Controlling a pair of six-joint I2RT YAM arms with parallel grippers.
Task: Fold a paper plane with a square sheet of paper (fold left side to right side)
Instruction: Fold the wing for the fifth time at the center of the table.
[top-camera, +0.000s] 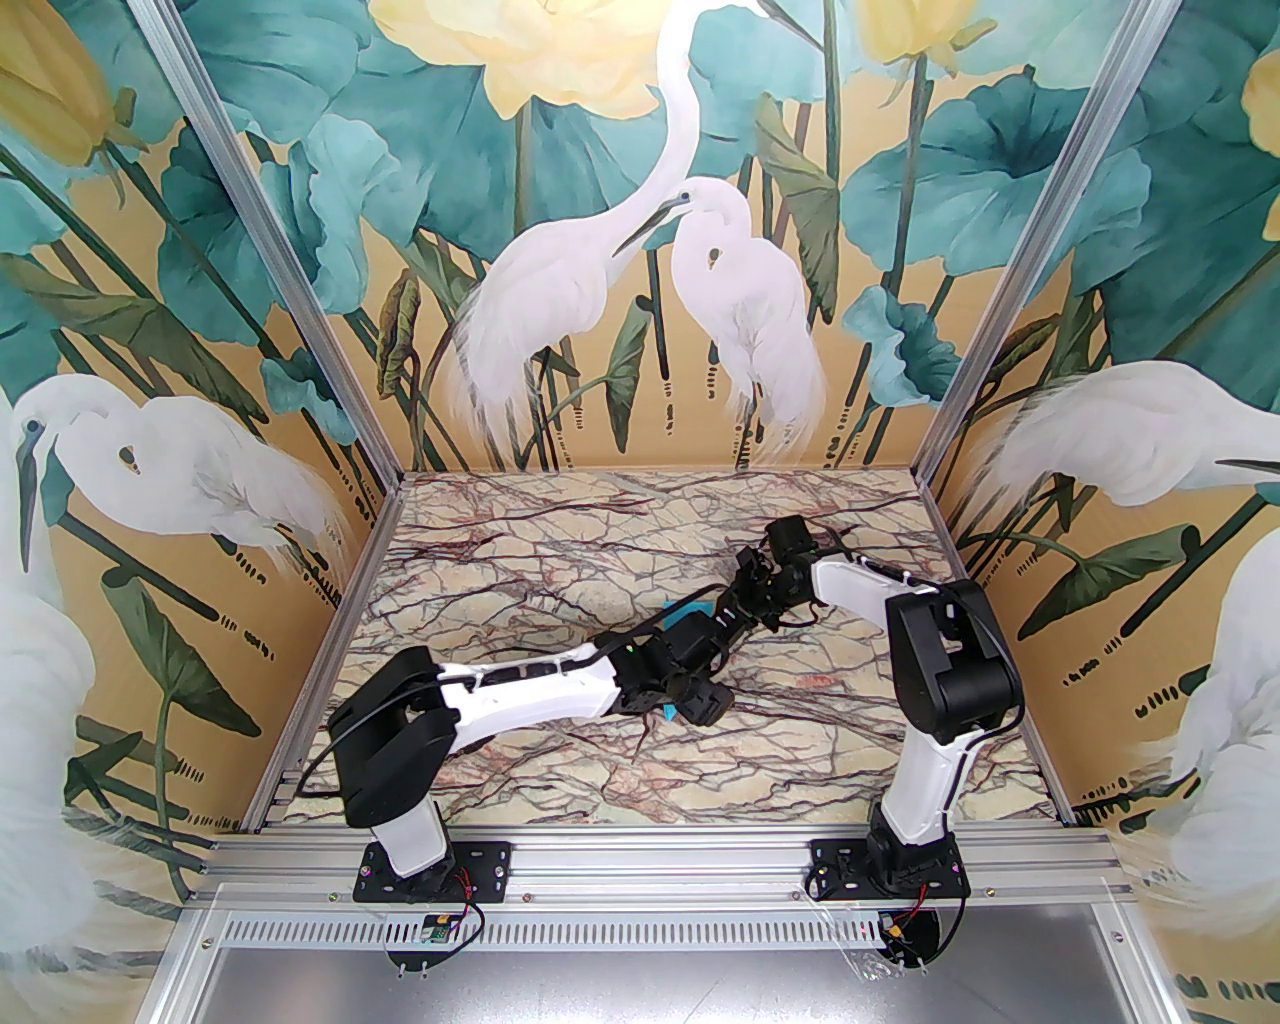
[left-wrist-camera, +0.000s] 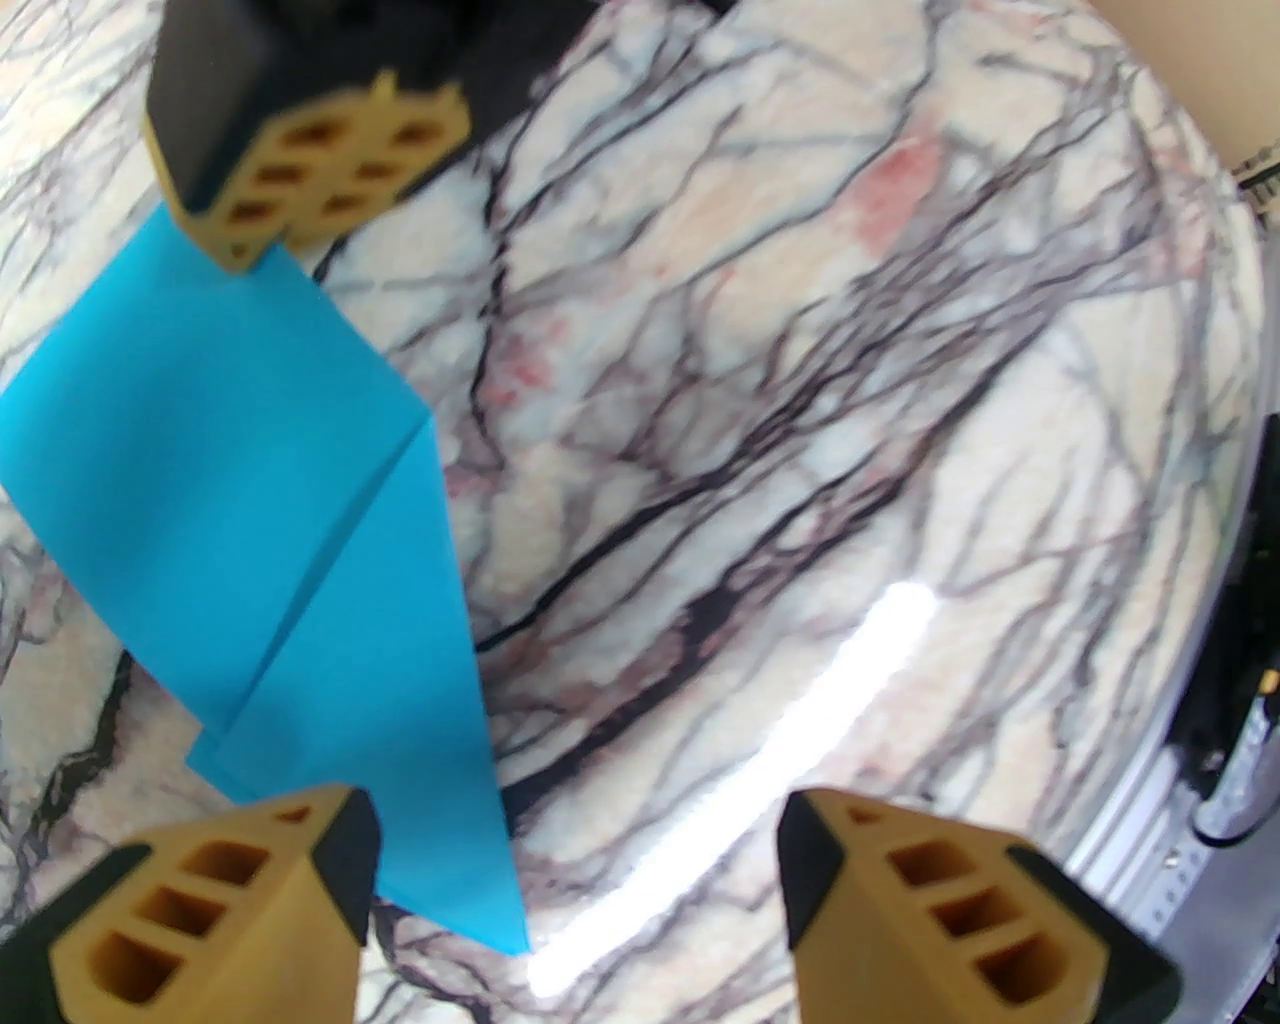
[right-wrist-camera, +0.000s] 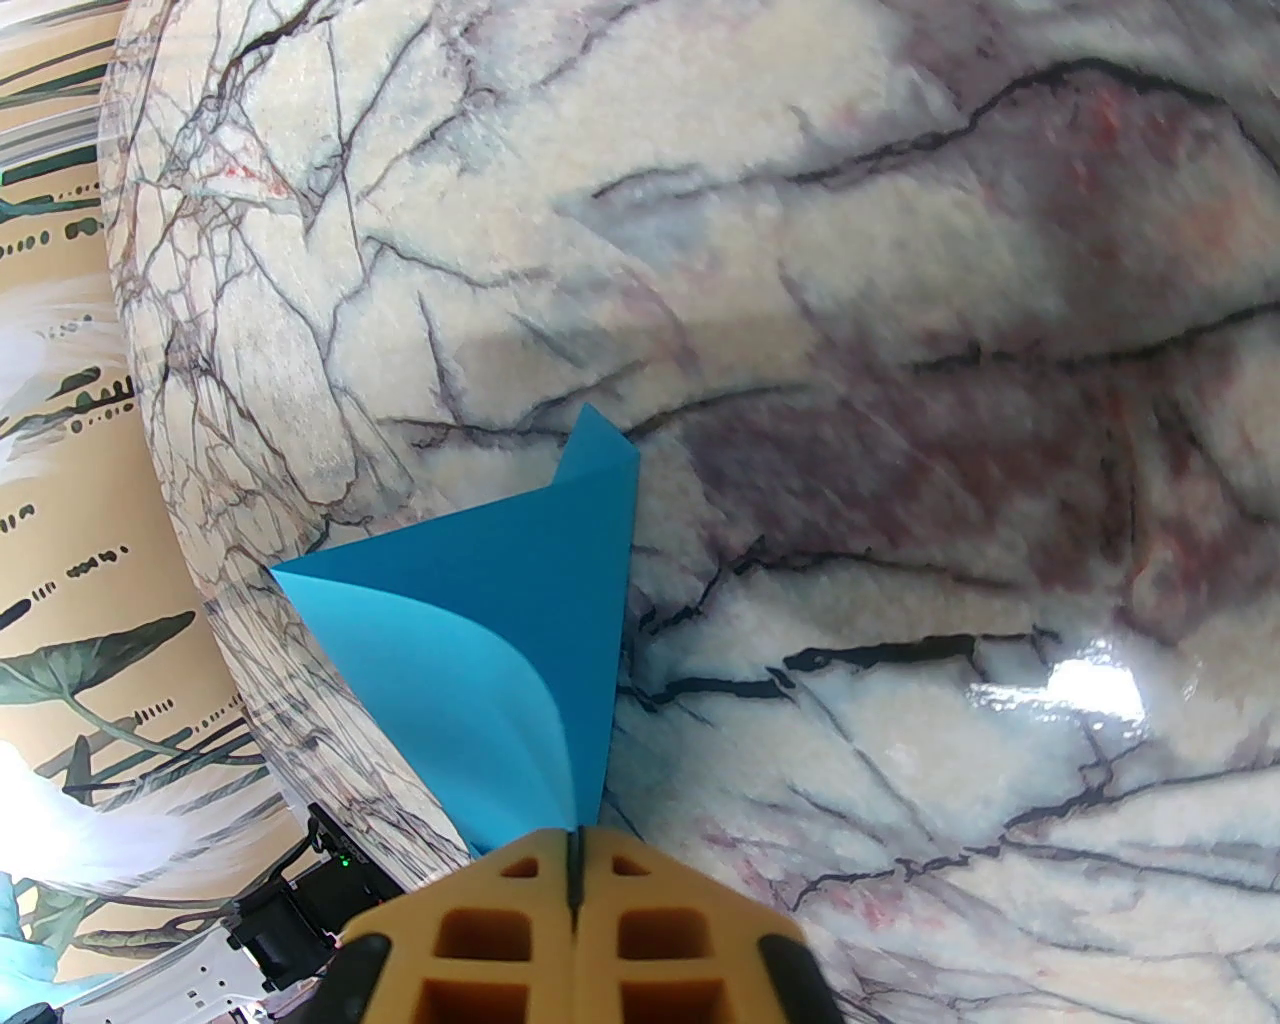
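The turquoise-blue sheet of paper (left-wrist-camera: 300, 560) lies on the marble table, folded into a long pointed shape with an overlapping flap and a diagonal crease. My right gripper (right-wrist-camera: 577, 850) is shut on one end of it, and the paper (right-wrist-camera: 500, 650) curls up from the table into the pinch. That same right gripper (left-wrist-camera: 310, 170) shows at the paper's far end in the left wrist view. My left gripper (left-wrist-camera: 575, 810) is open just above the table, with the paper's sharp tip beside its left finger (left-wrist-camera: 220, 900). From above, both grippers (top-camera: 700, 700) (top-camera: 735, 605) meet over the paper (top-camera: 690, 628) at mid-table.
The marble tabletop (top-camera: 560, 560) is bounded by painted walls at the left, back and right, with an aluminium rail (top-camera: 640, 860) along the near edge. The two arms cross the middle of the table toward each other.
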